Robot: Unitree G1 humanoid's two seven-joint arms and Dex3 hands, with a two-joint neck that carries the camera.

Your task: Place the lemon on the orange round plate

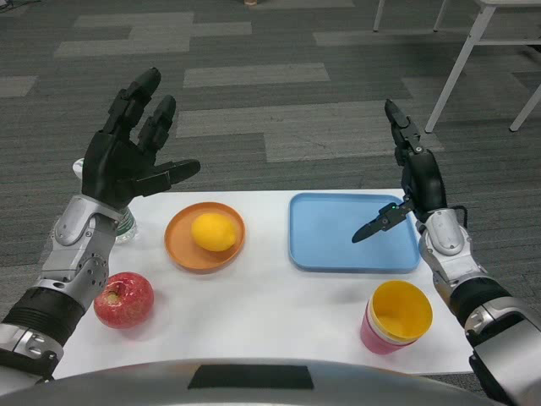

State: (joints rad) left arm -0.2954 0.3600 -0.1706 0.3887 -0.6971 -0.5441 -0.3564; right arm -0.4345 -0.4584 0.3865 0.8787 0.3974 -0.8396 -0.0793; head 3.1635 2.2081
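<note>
Yellow lemon (213, 231) sits on the orange round plate (182, 245), left of centre on the white tabletop (270, 313). Left hand (127, 156) hovers empty, fingers spread; right hand (414, 173), edge-on, seems empty too.

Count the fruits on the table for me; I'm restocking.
2. The lemon lies on the orange round plate; the red apple sits on the white table at front left. None appears hidden.

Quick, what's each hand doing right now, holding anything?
Left hand: open, fingers spread, holding nothing, raised beside the plate.
Right hand: open, holding nothing, over the blue tray.
The lemon lies on the plate.
</note>
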